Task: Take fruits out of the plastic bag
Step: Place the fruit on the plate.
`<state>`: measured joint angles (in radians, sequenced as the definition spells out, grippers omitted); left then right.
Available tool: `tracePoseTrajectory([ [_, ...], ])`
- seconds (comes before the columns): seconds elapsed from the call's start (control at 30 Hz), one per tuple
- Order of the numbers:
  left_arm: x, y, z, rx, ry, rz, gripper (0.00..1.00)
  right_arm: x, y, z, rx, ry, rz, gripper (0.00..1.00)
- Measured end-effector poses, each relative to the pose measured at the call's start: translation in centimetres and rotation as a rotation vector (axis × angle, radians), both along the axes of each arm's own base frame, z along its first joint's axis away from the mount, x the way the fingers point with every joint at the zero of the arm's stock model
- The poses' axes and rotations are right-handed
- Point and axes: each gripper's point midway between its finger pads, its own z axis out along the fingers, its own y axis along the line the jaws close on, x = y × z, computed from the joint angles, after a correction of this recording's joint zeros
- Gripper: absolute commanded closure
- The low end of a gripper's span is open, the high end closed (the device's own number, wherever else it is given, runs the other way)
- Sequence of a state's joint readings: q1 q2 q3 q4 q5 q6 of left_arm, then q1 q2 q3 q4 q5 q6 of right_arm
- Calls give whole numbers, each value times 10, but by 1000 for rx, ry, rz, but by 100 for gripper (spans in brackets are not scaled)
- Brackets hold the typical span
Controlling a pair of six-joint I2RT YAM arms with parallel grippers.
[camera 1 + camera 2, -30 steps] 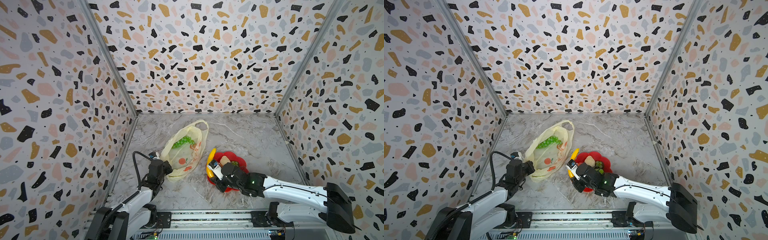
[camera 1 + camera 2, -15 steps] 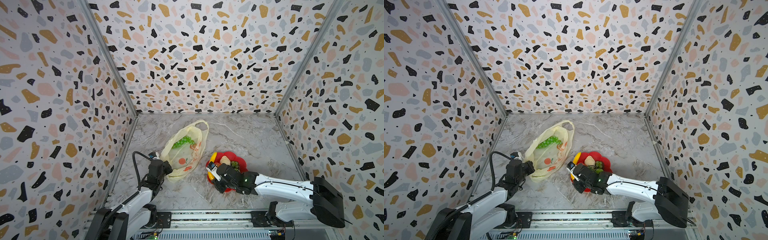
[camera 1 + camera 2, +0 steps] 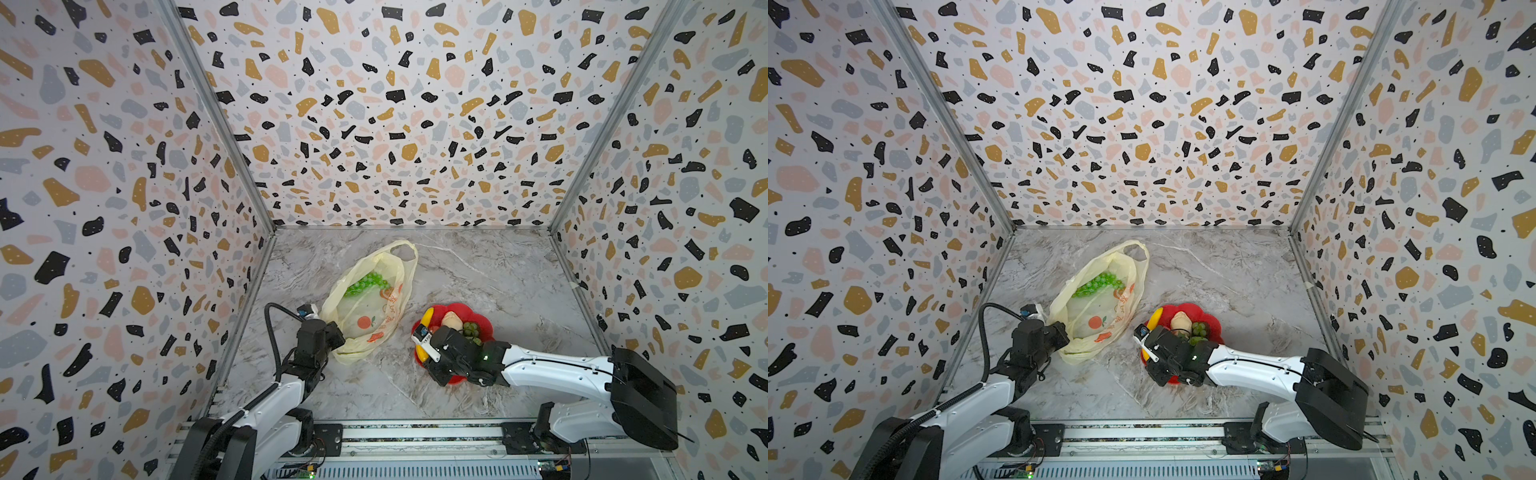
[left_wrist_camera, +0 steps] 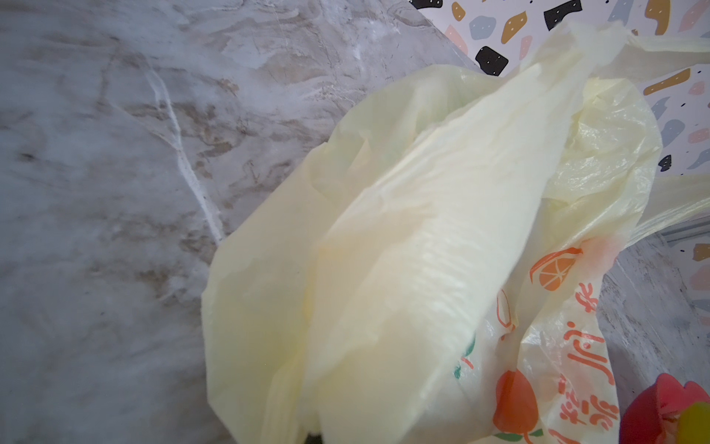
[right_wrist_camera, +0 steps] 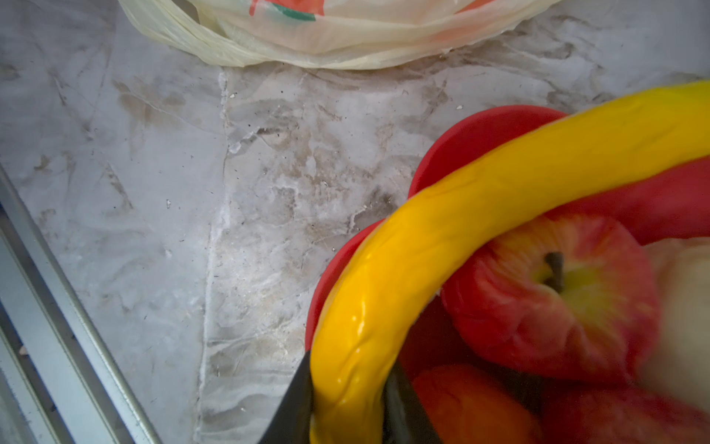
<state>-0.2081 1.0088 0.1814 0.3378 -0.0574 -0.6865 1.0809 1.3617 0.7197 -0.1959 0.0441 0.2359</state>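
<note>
One yellow banana (image 5: 422,238), clamped in right claw (image 5: 347,407), now lowered nearer red plate (image 5: 480,134) beneath; left claw (image 3: 336,334) unmoved, pinching plastic bag (image 3: 374,299).

Free room and obstructions on the table (image 3: 478,266).
A bare strip is left between plastic bag (image 3: 374,299) and red plate (image 3: 465,308); the far side is bounded by walls (image 3: 395,124).

Both top views are bright and evenly lit, only faint shadows on the marble floor (image 3: 478,266), and the terrazzo walls (image 3: 395,104) splay outward toward the edges. Left wrist view is soft, the plastic bag (image 4: 403,250) washed out and mushy up close. Right wrist: glossy glare streak on the banana (image 5: 357,319), apple (image 5: 553,300) smeared at its rim, pale fruit (image 5: 684,307) beside it out of focus.
</note>
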Motion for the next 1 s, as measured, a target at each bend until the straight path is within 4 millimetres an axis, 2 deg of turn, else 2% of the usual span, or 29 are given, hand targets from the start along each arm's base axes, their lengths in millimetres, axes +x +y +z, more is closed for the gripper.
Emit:
tracePoseTrajectory([
  [0.13, 0, 0, 0, -1, 0, 0, 100, 1, 1, 0, 0, 0, -3, 72],
  [0.33, 0, 0, 0, 0, 0, 0, 100, 4, -1, 0, -5, -5, -16, 63],
  [0.7, 0, 0, 0, 0, 0, 0, 100, 8, -8, -2, -27, -6, -42, 54],
  [0.87, 0, 0, 0, 2, 0, -1, 100, 8, -10, 2, -21, -9, -47, 44],
  [1.0, 0, 0, 0, 3, 0, -1, 100, 9, -9, 11, -5, -20, -55, 43],
])
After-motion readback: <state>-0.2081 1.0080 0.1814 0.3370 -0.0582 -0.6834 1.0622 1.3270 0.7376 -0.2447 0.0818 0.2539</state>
